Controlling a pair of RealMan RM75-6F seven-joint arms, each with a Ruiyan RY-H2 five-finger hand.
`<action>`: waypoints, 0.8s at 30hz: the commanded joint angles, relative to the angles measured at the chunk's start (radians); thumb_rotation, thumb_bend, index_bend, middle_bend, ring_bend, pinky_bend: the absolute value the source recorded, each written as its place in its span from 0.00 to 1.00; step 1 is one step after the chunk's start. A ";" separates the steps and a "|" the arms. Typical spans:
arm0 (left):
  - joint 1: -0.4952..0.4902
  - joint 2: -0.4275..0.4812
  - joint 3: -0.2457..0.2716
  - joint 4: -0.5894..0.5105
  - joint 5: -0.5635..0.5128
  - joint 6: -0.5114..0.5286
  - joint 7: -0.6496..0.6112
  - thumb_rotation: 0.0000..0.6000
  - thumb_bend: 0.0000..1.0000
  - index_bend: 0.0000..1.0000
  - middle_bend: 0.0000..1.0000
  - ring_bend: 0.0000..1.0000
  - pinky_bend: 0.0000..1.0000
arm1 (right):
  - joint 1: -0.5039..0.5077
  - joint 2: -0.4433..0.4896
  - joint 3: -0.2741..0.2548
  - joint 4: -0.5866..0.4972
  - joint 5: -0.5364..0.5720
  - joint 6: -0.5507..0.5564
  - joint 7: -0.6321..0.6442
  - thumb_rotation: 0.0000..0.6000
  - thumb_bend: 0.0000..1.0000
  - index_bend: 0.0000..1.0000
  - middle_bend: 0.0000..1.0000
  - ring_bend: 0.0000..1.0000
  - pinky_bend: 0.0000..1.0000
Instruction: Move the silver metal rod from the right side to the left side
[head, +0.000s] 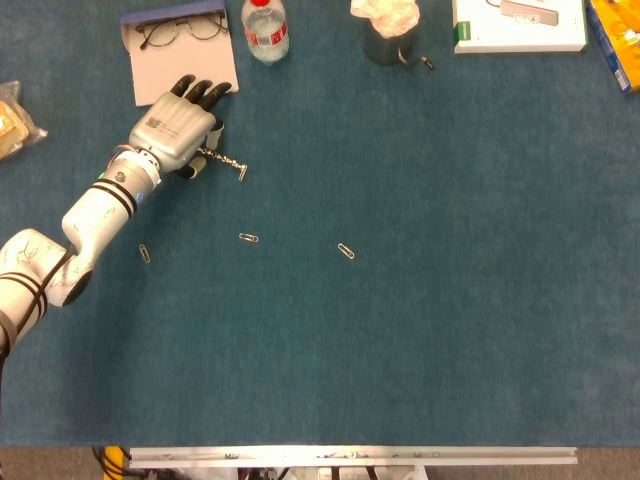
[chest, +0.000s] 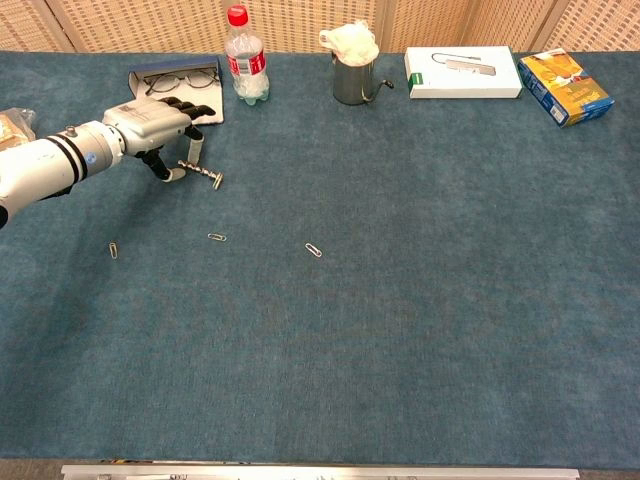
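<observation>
Even, bright overhead light — soft shadows, no glare, both views sharp.

Three paper clips (head: 248, 238), one bottle (head: 265, 28), one metal cup (chest: 351, 80), two boxes (chest: 463, 72), one pair of glasses (head: 180, 32).

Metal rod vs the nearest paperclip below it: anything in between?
Nothing. Head view shows bare blue cloth between the silver metal rod and the paperclip.
</observation>
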 joint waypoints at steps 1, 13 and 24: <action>0.000 0.000 0.000 0.000 0.000 0.000 0.000 1.00 0.36 0.49 0.00 0.00 0.00 | 0.000 -0.002 0.000 0.002 0.000 0.000 0.002 1.00 0.00 0.09 0.01 0.00 0.00; 0.003 0.006 0.001 -0.009 -0.002 -0.004 0.002 1.00 0.38 0.52 0.00 0.00 0.00 | 0.003 -0.004 0.001 0.003 -0.001 -0.004 0.004 1.00 0.00 0.09 0.01 0.00 0.00; 0.016 0.022 -0.001 -0.030 -0.008 0.009 0.002 1.00 0.38 0.54 0.00 0.00 0.00 | 0.001 -0.002 0.001 -0.002 -0.004 0.001 0.004 1.00 0.00 0.09 0.01 0.00 0.00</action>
